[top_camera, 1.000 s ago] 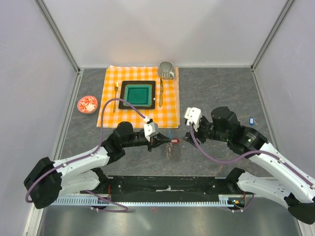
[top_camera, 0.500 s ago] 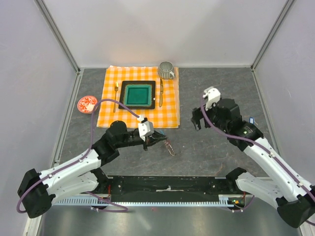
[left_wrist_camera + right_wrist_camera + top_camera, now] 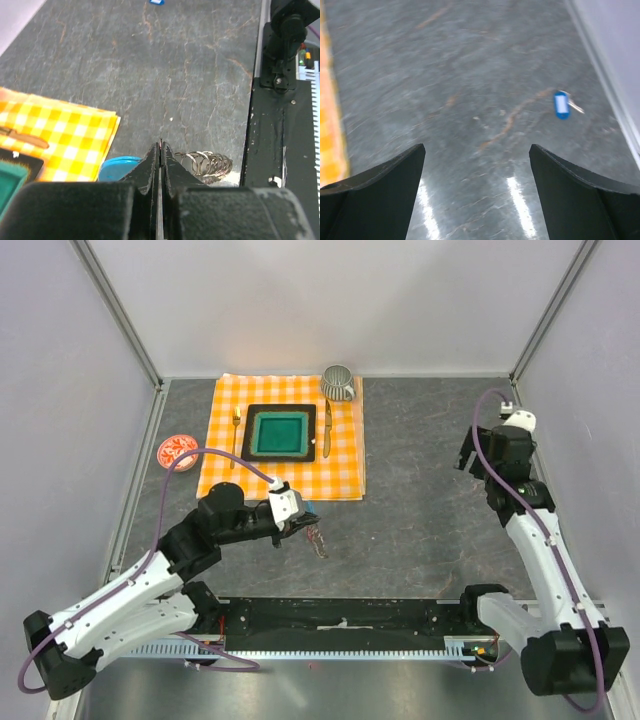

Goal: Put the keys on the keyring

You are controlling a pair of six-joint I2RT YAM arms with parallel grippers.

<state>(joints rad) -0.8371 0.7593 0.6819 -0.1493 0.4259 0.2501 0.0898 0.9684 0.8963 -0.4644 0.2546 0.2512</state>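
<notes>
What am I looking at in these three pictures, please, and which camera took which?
These are two robot arms bolted to the near edge of a table, each ending in a two-finger gripper. The wide picture comes from a fixed camera above and behind them; the other two come from cameras on the wrists, so each shows its own fingers. On the table lie a checked cloth with a green plate, a fork, a knife and a cup, plus a small red dish. The left gripper is shut and seems to pinch a coiled keyring. The right gripper is open and empty, looking down at a blue-tagged key lying on the table.
</notes>
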